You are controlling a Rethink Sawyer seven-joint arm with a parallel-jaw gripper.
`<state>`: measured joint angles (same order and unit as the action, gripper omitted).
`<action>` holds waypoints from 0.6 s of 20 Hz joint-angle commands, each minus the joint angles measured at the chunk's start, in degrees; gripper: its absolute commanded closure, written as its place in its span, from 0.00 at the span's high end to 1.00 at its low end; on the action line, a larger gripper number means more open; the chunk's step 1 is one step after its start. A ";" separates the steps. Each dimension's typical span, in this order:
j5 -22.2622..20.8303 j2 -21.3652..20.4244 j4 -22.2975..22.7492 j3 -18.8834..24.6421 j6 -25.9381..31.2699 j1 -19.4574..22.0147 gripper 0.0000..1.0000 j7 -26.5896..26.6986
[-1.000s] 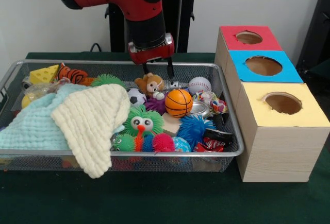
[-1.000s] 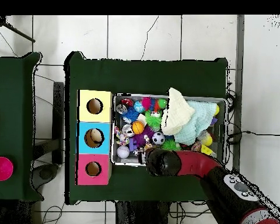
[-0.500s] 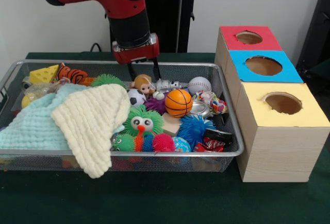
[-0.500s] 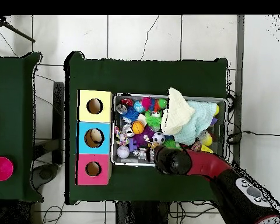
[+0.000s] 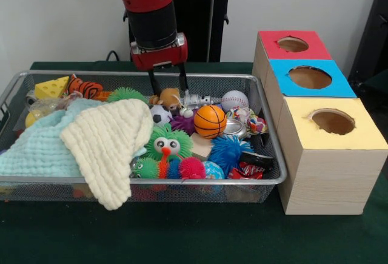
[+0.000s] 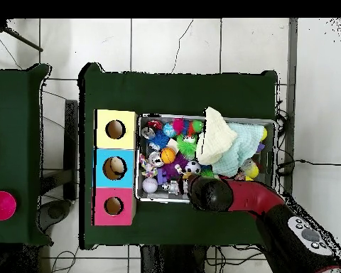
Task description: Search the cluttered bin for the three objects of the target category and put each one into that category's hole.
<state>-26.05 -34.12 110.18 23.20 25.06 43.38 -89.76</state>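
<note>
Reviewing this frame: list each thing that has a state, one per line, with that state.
end effector: open, fingers either side of the teddy bear.
teddy bear: lying in the bin, not lifted.
mesh bin: full of toys.
cream cloth: draped over the bin's front rim.
blue-topped box: something pale shows in its hole.
red-topped box: hole looks empty.
yellow-topped box: hole looks empty.

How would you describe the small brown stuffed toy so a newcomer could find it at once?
Start at the wire mesh bin beside the three coloured boxes. Along its back edge, the small brown plush animal sits just below the open pincer, left of the white baseball. It is the only furry brown toy; its neighbours are smooth balls and spiky rubber toys.
</note>
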 commanded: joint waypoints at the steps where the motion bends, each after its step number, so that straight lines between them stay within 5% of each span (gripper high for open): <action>1: -1.66 2.07 -4.08 0.93 -1.10 -2.71 1.00 -2.58; 6: -3.59 3.63 -1.81 0.61 -8.37 -2.18 1.00 -3.80; 7: -3.77 3.89 -1.54 0.62 -9.39 -2.07 0.00 -3.92; 12: -4.13 4.21 -1.00 -0.23 -9.76 -2.40 0.00 -3.49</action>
<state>-26.55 -32.47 110.25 23.19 19.77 41.29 -89.76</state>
